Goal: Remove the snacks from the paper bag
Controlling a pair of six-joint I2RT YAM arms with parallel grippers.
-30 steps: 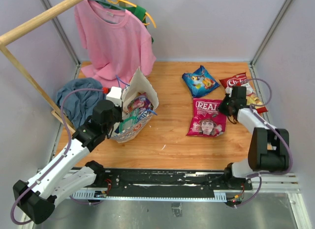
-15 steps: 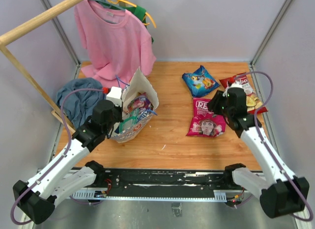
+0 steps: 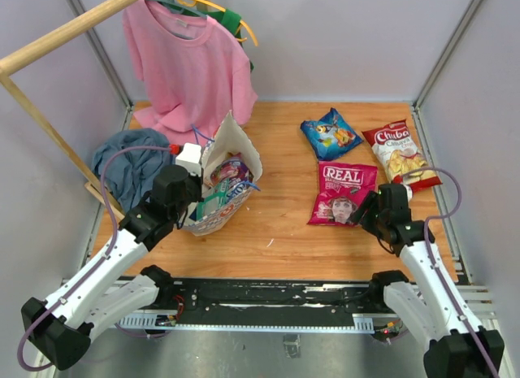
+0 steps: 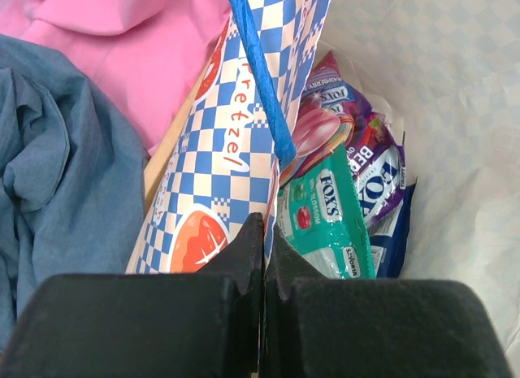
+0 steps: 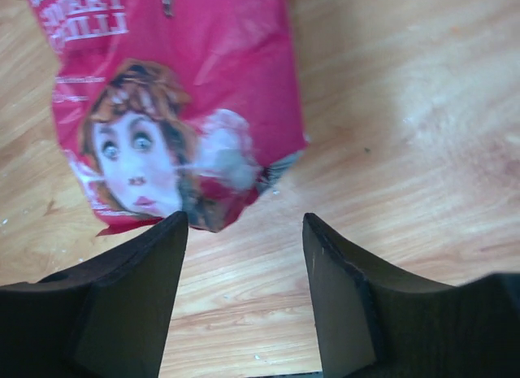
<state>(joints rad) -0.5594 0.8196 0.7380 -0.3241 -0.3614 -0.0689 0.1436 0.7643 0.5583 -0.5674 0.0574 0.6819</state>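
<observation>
The paper bag (image 3: 233,141) stands open at the left of the table, its blue-and-white checkered outside (image 4: 231,154) facing my left wrist camera. My left gripper (image 3: 196,201) (image 4: 264,230) is shut on the bag's near wall. Inside lie a teal packet (image 4: 325,219), a purple packet (image 4: 335,102) and a dark blue one. Three snacks lie on the table: the pink-red REAL bag (image 3: 343,193) (image 5: 171,110), the red-white Chiba chips (image 3: 398,153) and a blue bag (image 3: 330,132). My right gripper (image 3: 369,215) (image 5: 245,225) hangs open over bare wood by the REAL bag's near corner.
A pink T-shirt (image 3: 191,69) hangs from a wooden rack (image 3: 57,45) at the back left, its hem behind the bag. A blue-grey cloth (image 3: 128,162) (image 4: 57,175) lies left of the bag. Grey walls enclose the table.
My right gripper has opened and pulled back from over the REAL bag toward the near edge, leaving that packet flat on the table. The left arm and the bag have not moved.
</observation>
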